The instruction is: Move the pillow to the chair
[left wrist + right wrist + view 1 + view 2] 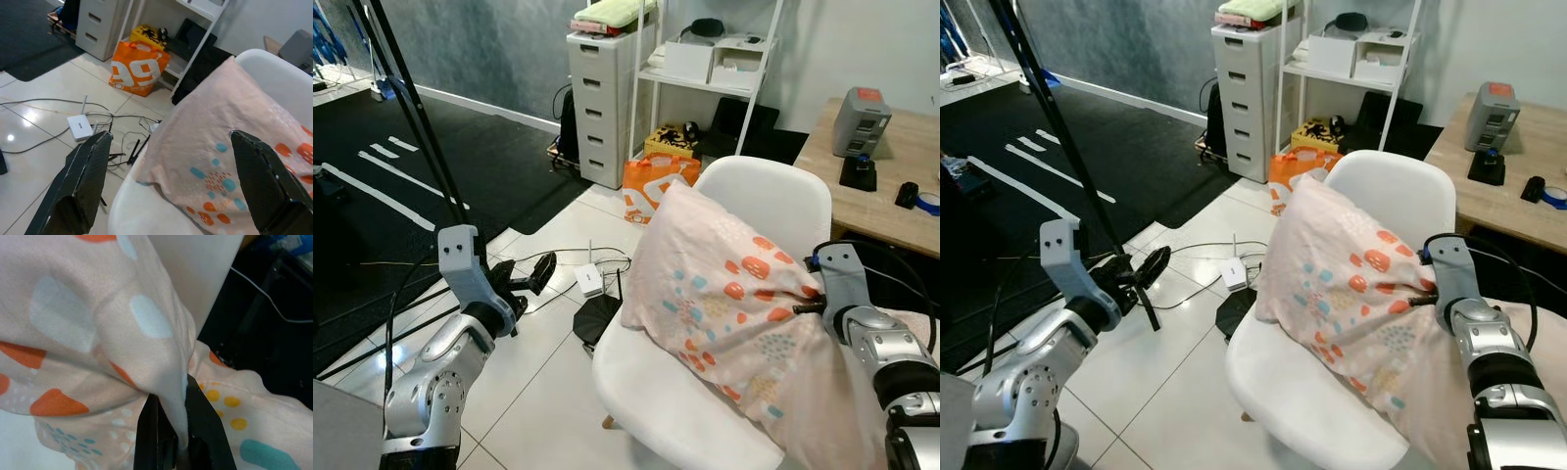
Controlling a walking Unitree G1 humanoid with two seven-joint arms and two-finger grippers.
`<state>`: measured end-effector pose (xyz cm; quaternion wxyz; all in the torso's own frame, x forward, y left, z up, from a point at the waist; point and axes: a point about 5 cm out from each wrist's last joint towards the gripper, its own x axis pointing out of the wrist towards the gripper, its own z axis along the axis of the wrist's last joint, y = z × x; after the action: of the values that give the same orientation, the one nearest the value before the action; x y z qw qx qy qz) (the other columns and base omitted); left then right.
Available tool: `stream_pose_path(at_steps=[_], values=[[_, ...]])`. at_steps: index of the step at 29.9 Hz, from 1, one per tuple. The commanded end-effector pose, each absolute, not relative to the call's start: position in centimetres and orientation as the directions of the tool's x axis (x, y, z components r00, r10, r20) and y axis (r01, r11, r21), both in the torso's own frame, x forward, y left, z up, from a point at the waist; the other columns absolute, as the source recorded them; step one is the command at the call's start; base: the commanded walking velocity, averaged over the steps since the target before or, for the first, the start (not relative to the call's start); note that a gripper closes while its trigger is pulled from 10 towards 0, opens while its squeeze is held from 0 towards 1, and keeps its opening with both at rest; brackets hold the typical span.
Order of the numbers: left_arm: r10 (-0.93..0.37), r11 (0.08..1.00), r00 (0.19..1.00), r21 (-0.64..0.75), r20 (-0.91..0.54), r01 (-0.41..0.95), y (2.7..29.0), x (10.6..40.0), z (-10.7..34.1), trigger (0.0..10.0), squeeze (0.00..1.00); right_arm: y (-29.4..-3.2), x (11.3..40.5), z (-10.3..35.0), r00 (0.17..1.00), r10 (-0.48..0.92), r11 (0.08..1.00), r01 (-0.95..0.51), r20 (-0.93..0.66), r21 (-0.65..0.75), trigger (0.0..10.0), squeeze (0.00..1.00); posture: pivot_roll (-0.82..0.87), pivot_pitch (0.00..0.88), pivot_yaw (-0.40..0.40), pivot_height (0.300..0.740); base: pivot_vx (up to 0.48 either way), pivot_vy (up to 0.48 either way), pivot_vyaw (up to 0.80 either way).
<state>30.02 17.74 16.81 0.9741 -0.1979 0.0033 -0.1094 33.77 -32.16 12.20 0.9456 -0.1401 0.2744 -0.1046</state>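
Observation:
A pink pillow [734, 304] with orange and teal dots leans on the seat and backrest of a white chair [773, 196]. My right gripper [176, 431] is shut on a pinched fold of the pillow's cloth at its right side, close to the chair's backrest. The same gripper [803, 308] sits half buried in the fabric in the eye views. Left of the chair, my left gripper [533, 279] stands open above the floor, apart from the pillow, its wide-spread fingers [83, 181] framing the pillow's edge [220, 156].
Cables and a white router [589, 280] lie on the tiled floor left of the chair. An orange bag [656, 181], a white drawer unit [602, 103] and a shelf stand behind. A wooden desk [891, 186] is at the right. A black tripod leg [416, 117] slants at the left.

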Motion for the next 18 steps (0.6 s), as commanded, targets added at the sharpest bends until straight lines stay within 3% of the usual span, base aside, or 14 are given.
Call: stream_pose_path(at_steps=[1,8,13,18], values=[[-0.204,0.895,0.978,-0.399,0.032,0.200,18.1,29.8,16.8,10.0,0.00,-32.7,33.2,11.5,0.794,-0.314,0.925,0.134,-0.521,-0.355,10.0,0.00,-0.23,0.090,0.043,0.636,0.000,0.000,0.00],[-0.197,0.890,0.980,-0.413,0.039,0.195,18.2,29.7,16.9,10.0,0.00,-34.6,32.6,12.3,0.763,-0.440,0.848,0.179,-0.474,-0.499,10.0,0.00,-0.23,0.094,0.044,0.606,0.000,0.000,0.00],[-0.194,0.883,0.980,-0.427,0.048,0.196,18.1,29.7,17.1,10.0,0.00,-35.5,32.4,12.7,0.761,-0.472,0.827,0.207,-0.446,-0.522,10.0,0.00,-0.23,0.098,0.044,0.591,0.000,0.000,0.00],[-0.218,0.828,0.969,-0.504,0.113,0.245,17.7,29.7,18.2,10.0,0.00,-35.3,33.2,14.2,0.816,-0.452,0.797,0.188,-0.360,-0.574,10.0,0.00,-0.22,0.101,0.049,0.571,0.000,0.000,0.00]])
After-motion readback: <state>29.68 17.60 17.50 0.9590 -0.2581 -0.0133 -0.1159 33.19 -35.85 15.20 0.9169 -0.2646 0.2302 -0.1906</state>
